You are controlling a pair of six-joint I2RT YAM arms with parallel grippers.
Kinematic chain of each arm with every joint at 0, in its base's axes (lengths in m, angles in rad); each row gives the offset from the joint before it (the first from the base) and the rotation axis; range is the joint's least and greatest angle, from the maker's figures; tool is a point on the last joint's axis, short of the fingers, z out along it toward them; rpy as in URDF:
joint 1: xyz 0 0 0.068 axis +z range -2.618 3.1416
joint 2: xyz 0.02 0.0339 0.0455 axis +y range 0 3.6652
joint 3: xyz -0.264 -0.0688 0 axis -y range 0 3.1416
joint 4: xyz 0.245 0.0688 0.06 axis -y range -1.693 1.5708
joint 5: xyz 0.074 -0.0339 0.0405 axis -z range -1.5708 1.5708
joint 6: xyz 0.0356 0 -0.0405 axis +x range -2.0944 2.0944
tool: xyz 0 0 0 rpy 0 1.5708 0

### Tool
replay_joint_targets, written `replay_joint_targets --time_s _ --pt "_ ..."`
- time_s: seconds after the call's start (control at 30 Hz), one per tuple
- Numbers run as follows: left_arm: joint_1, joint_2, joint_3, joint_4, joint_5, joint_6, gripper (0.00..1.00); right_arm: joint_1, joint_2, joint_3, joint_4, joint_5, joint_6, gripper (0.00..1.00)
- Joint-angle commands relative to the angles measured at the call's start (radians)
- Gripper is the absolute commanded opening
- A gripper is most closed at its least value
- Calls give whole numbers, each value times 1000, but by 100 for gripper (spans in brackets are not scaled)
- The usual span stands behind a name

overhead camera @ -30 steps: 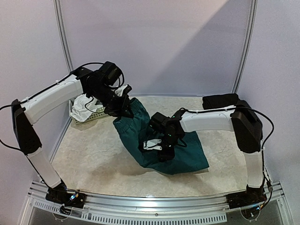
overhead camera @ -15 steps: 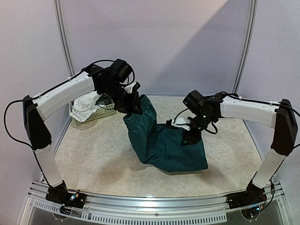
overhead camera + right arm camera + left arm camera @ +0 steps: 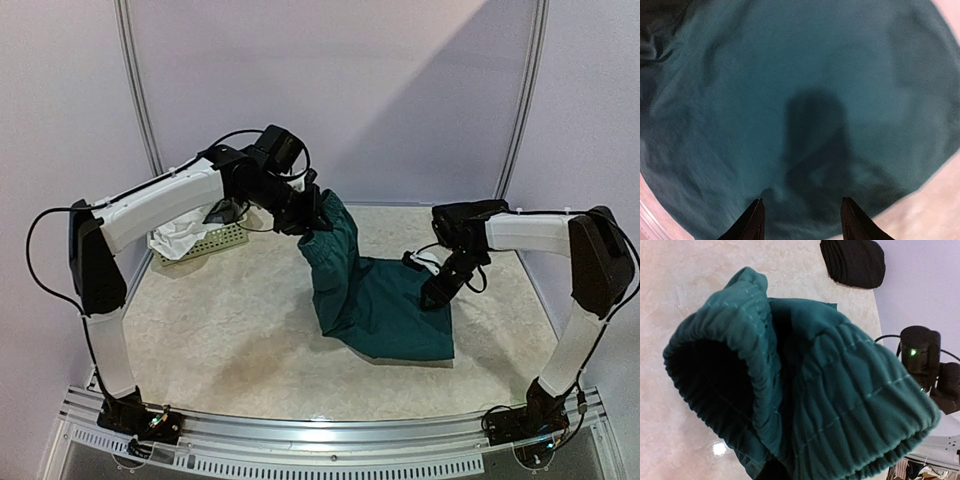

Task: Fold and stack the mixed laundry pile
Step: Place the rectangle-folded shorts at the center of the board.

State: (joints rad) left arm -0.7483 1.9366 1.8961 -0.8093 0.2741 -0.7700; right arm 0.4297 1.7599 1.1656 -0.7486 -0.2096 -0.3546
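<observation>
Furthest left, by the side wall, a pale perforated basket [image 3: 215, 243] is seen on the surface [image 3: 220, 320], with a white cloth [image 3: 178, 228] bundled inside it and spilling over its rim. Just right of the basket, the left claw [image 3: 312, 218] is pressed together on the gathered waistband of the dark teal-green shorts [image 3: 375, 310], and that end of the garment is held raised above the surface. In the left wrist view the elastic band is shown close up, bunched and folded over itself, while the fingers themselves are hidden by the fabric. From the pinched waistband the shorts are draped downwards and to the right, and their lower part is spread flat on the surface near the middle. Above the right edge of that flat part, the right claw [image 3: 433, 297] is held with its fingers pointing down. Its fingertips [image 3: 754, 220] are seen spread apart in the right wrist view, with nothing between them and only teal cloth beneath. Behind the right arm, at the far right corner, the black trousers [image 3: 852, 262] are laid as a folded bundle, well apart from the shorts.
</observation>
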Motion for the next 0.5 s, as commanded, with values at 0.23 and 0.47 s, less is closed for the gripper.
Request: replay_joint_targets --time_s 0.23,0.47 --pt "-86 214 215 162 5 -105 0 -29 78 -3 2 -100 50 52" --pt "-113 329 323 190 9 -130 0 -98 37 10 -69 -133 55 52"
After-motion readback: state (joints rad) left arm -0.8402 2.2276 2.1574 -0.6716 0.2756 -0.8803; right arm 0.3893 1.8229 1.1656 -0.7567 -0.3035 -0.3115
